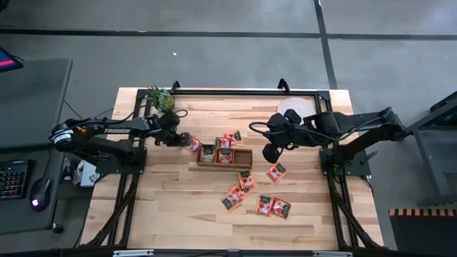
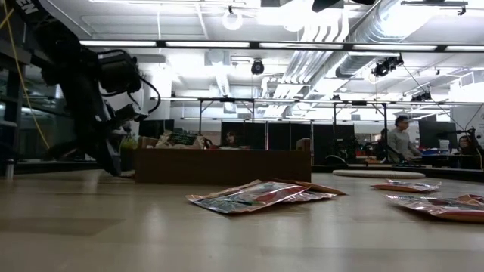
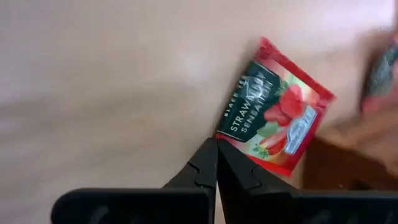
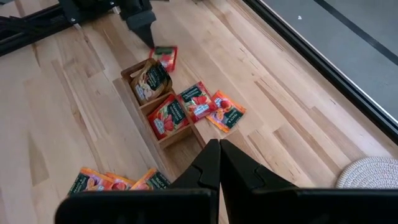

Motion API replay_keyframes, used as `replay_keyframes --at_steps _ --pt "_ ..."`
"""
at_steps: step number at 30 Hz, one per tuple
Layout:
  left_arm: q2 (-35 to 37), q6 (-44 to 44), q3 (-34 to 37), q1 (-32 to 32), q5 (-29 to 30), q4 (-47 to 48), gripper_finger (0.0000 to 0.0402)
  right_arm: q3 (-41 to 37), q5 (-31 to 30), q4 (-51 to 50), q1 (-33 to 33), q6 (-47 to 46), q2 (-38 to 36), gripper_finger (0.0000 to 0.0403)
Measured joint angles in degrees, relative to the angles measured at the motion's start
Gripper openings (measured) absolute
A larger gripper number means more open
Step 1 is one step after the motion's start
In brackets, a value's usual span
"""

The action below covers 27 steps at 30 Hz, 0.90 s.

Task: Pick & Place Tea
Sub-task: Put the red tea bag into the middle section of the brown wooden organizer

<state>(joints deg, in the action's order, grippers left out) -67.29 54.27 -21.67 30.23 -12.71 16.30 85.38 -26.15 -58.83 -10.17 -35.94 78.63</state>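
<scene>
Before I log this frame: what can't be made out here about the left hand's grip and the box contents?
- Left hand: fingers shut at the corner of a tea sachet; the left wrist view doesn't settle whether the corner is pinched, and the high view is too small.
- Wooden box: the low view shows only its side wall and the tops of sachets above it, the rest hidden.
- Box's far compartment: cut off behind the right hand in the right wrist view.

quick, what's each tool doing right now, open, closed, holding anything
Left tool: closed, pinching the corner of a tea sachet beside the wooden box.
Right tool: closed, empty, raised above the table.
</scene>
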Motion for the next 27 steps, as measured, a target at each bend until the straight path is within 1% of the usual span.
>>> replay_keyframes --at_steps 1,3,14,24,27 --pt "0.48 -0.19 -0.75 0.08 1.29 0.91 0.0000 0.00 -0.02 0.00 0.00 0.00 0.00 0.0000" --pt "1.30 -0.84 -2.26 0.11 1.98 1.60 0.0000 0.00 0.00 0.00 0.00 0.00 0.00 0.0000" --pt "2.69 -6.84 -10.39 0.07 1.23 10.63 0.0000 0.00 -0.02 -0.06 0.00 0.44 0.00 0.0000" --pt "2.76 -17.11 -21.76 0.07 2.66 17.83 0.0000 0.00 -0.02 -0.47 0.00 0.46 0.00 0.0000" --pt "2.76 -20.19 -24.65 0.10 2.20 19.37 0.0000 0.00 -0.02 -0.48 0.00 0.46 0.00 0.0000"
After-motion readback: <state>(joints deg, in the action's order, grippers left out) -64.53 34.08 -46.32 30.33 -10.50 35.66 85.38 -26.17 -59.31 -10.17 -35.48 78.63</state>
